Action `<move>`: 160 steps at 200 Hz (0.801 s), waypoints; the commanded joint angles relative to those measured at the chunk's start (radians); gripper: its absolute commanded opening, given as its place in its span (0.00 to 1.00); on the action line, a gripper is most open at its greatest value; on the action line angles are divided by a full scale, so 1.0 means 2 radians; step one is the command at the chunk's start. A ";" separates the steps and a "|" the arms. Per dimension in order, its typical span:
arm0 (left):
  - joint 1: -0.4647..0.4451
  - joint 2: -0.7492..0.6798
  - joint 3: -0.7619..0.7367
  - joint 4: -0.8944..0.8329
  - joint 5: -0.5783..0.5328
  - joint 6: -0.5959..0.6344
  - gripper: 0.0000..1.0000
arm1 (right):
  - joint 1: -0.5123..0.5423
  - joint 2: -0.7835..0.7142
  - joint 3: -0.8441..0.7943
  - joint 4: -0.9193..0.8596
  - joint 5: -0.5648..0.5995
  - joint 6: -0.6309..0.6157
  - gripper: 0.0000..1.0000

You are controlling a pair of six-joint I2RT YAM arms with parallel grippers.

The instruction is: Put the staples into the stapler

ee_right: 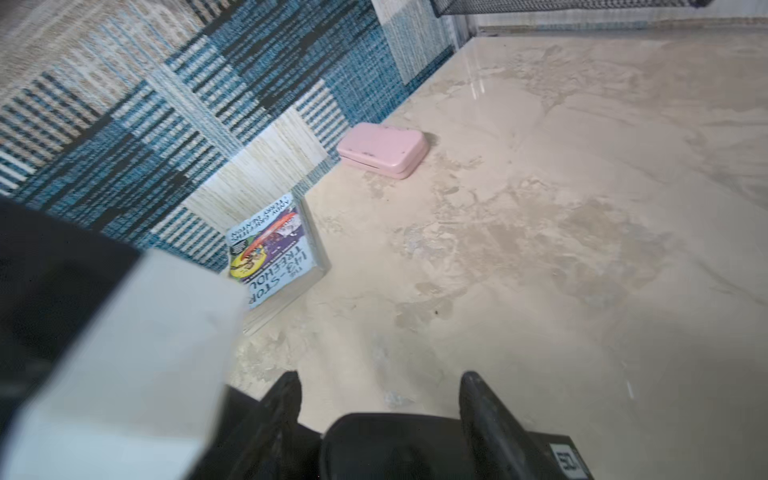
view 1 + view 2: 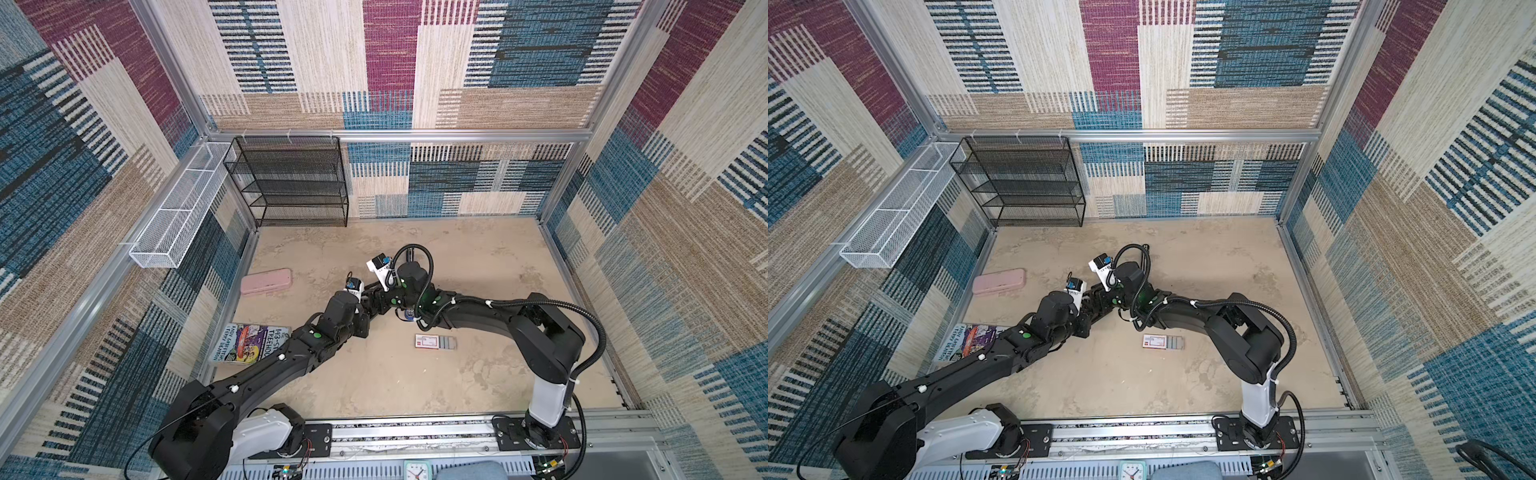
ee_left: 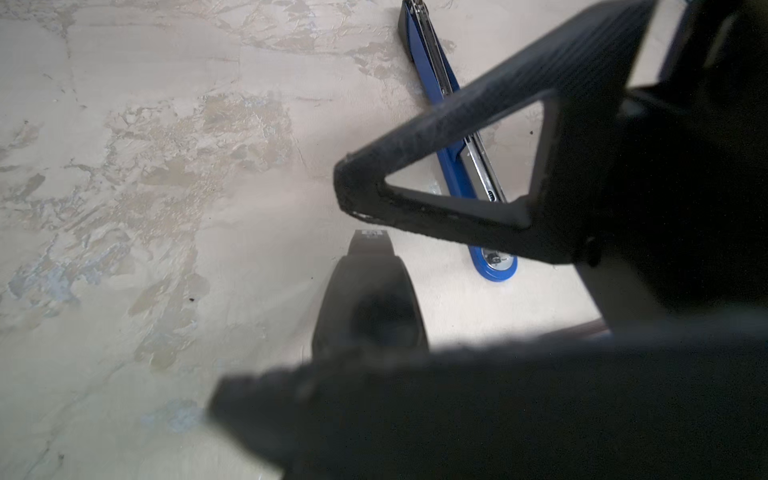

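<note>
Your big sandy table (image 2: 478,374) fills the floor of the box. Your left arm (image 2: 270,374) and right arm (image 2: 540,332) both reach in and meet near the middle of it. A black wire shelf (image 2: 286,183) stands at the back wall. A long white wire basket (image 2: 174,216) hangs on the left wall. A picture book (image 2: 249,344) lies flat by the left wall, and your left arm passes over one side of it. A pink case (image 2: 266,281) lies behind the book, nearer the shelf.

Your right gripper (image 1: 380,382) is released. In the right wrist view its two fingers (image 1: 478,399) stand wide apart with bare table between the tips. A round black part (image 1: 395,440) sits low between them, and you cannot tell if a finger touches it. Your left gripper (image 2: 374,302) is tucked in under the wrists in both top views. You cannot tell if it is clenched or released.

The stapler (image 3: 432,79) lies flat on the table where the arms meet. Its bottom is blue and a shiny silver rail shows on top. A black finger with a three-corner hole (image 3: 436,131) crosses over it.

The staples (image 2: 448,343) are thin grey strips. They lie touching a small white box (image 2: 427,341) with a red label, in front of the right arm and apart from both grippers
</note>
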 commanded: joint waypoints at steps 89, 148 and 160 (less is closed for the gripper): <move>0.001 0.051 -0.034 0.116 -0.067 -0.005 0.00 | -0.042 -0.101 -0.129 -0.001 0.031 0.033 0.67; -0.001 0.175 -0.021 0.241 -0.116 0.039 0.00 | -0.070 -0.213 -0.237 -0.010 0.071 0.053 0.67; -0.001 0.204 -0.006 0.249 -0.122 0.044 0.00 | -0.073 -0.227 -0.253 -0.012 0.076 0.058 0.67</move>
